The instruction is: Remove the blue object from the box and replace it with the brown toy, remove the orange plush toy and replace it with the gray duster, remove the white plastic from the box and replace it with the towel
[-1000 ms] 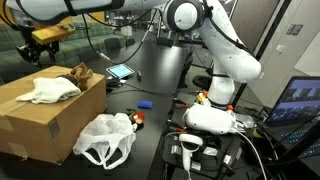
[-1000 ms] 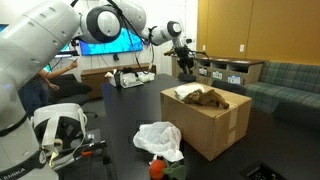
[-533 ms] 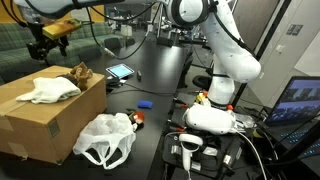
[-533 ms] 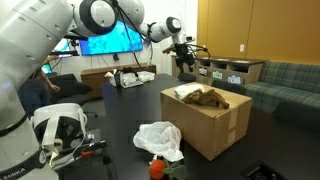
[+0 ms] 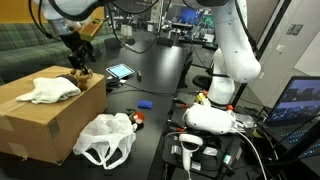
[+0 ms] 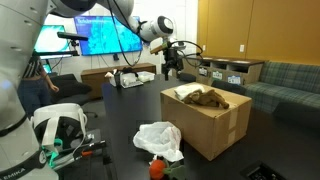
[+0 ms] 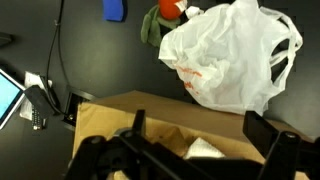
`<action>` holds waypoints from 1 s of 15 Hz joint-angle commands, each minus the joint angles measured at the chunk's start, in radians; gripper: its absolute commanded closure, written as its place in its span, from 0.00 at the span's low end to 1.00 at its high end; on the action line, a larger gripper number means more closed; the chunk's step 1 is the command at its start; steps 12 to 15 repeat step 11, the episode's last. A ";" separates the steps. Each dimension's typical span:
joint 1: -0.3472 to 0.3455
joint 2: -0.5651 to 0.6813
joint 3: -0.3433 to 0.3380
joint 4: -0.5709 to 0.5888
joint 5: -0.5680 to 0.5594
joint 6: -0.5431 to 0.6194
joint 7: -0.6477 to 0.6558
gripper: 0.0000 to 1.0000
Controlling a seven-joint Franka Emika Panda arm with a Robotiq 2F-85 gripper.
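The cardboard box point(image 5: 40, 125) point(image 6: 215, 125) stands on the dark table. A white towel point(image 5: 45, 90) point(image 7: 205, 150) and the brown toy point(image 5: 80, 74) point(image 6: 205, 97) lie on it. My gripper point(image 5: 78, 55) point(image 6: 172, 66) point(image 7: 200, 130) hangs open well above the box, with nothing between its fingers. On the table beside the box lie the white plastic point(image 5: 105, 138) point(image 6: 160, 140) point(image 7: 230, 55), the orange plush toy point(image 5: 137, 118) point(image 7: 170, 10) and the blue object point(image 5: 145, 103) point(image 7: 114, 9). The gray duster is out of view.
A lit tablet point(image 5: 120, 71) point(image 7: 5, 100) lies on the table behind the box. The robot's white base point(image 5: 215, 115) and cables stand at the table's end. Monitors and desks line the back; a sofa point(image 6: 275, 80) stands beyond the box.
My arm has swung from beyond the box's far side to well above the box. The things on the table have not moved.
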 commanded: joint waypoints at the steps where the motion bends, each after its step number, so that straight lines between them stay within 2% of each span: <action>1: -0.039 -0.150 0.047 -0.242 0.010 0.045 -0.031 0.00; 4: -0.055 -0.222 0.068 -0.397 0.029 0.131 0.022 0.00; 8: -0.082 -0.312 0.083 -0.615 0.064 0.348 0.083 0.00; 9: -0.067 -0.217 0.083 -0.472 0.033 0.242 0.059 0.00; 10: -0.069 -0.227 0.084 -0.501 0.035 0.259 0.062 0.00; 15: -0.068 -0.225 0.085 -0.502 0.035 0.258 0.062 0.00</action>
